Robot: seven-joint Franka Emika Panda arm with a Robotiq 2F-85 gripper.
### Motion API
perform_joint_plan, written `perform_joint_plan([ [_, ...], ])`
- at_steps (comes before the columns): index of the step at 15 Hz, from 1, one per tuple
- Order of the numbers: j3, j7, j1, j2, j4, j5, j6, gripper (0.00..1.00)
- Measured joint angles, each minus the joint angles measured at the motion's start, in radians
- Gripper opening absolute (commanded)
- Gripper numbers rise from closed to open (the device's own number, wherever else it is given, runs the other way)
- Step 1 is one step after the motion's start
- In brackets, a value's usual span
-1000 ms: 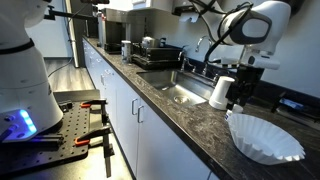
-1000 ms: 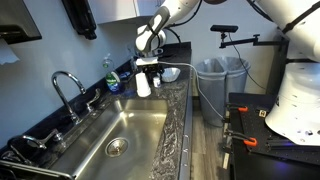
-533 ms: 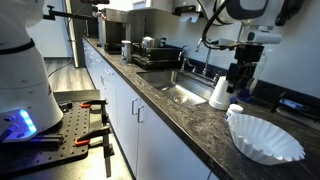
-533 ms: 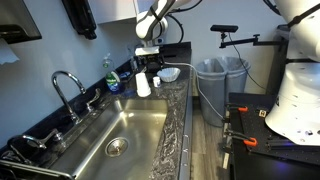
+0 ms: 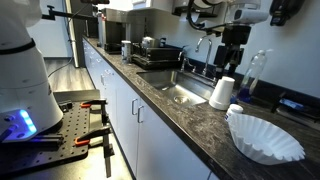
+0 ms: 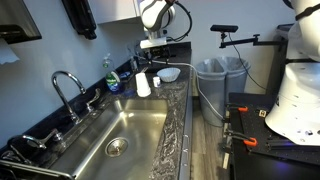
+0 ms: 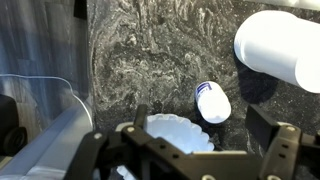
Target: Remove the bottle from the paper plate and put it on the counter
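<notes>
The tiny white bottle with a blue patch rests on the dark speckled counter, just beside the fluted paper plate, not on it. In an exterior view the bottle sits between the upturned white cup and the plate. My gripper hangs open and empty well above them. It also shows high over the cup in an exterior view. In the wrist view its fingers are spread wide, with nothing between them.
A tall clear plastic bottle stands behind the cup. The steel sink with its faucet and a soap bottle lies along the counter. Appliances stand at the far end. Trash bins stand beside the counter's front edge.
My gripper has risen up and sideways from beside the cup and the small bottle to well above them. The bottle stays on the counter.
</notes>
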Motion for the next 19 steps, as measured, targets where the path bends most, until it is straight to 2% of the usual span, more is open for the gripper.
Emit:
perform_joint_plan([
  [6, 0.037, -0.121, -0.001, -0.116, -0.115, -0.001, -0.067, 1.00],
  [14, 0.061, -0.314, -0.002, -0.185, -0.183, 0.003, -0.103, 1.00],
  [19, 0.061, -0.314, -0.003, -0.179, -0.184, 0.003, -0.102, 1.00],
])
